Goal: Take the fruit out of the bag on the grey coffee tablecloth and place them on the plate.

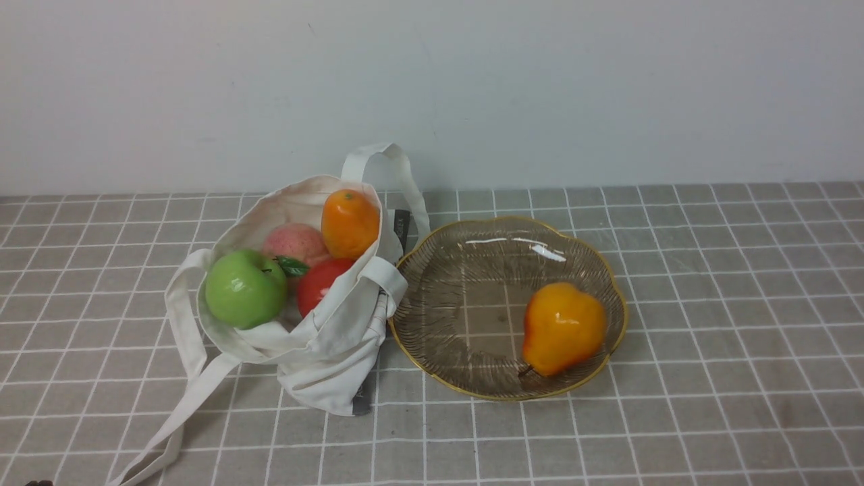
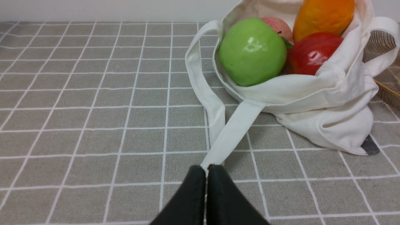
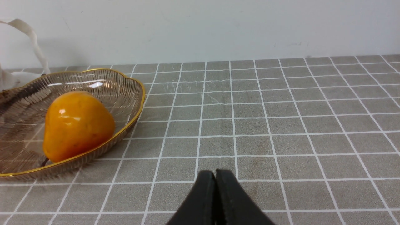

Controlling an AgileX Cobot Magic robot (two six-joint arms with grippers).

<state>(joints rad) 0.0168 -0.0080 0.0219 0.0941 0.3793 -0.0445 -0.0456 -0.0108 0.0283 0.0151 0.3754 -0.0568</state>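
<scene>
The off-white bag (image 1: 324,358) lies open on the grey coffee tablecloth (image 1: 709,270). It holds a green apple (image 1: 245,289), a pinkish peach (image 1: 295,243), an orange tangerine (image 1: 349,223) and a red round fruit (image 1: 320,283). The orange-yellow pear (image 1: 561,327) lies in the glass plate (image 1: 472,283) to the right of the bag. My left gripper (image 2: 206,170) is shut, low over the cloth, with the bag's strap (image 2: 231,131) running under its tips. My right gripper (image 3: 215,175) is shut and empty over bare cloth, to the side of the plate (image 3: 125,87) and pear (image 3: 76,125).
A plain white wall (image 1: 540,88) stands close behind the bag and plate. One long strap (image 1: 189,398) trails toward the front left edge. Another strap loops up behind the bag (image 1: 385,158).
</scene>
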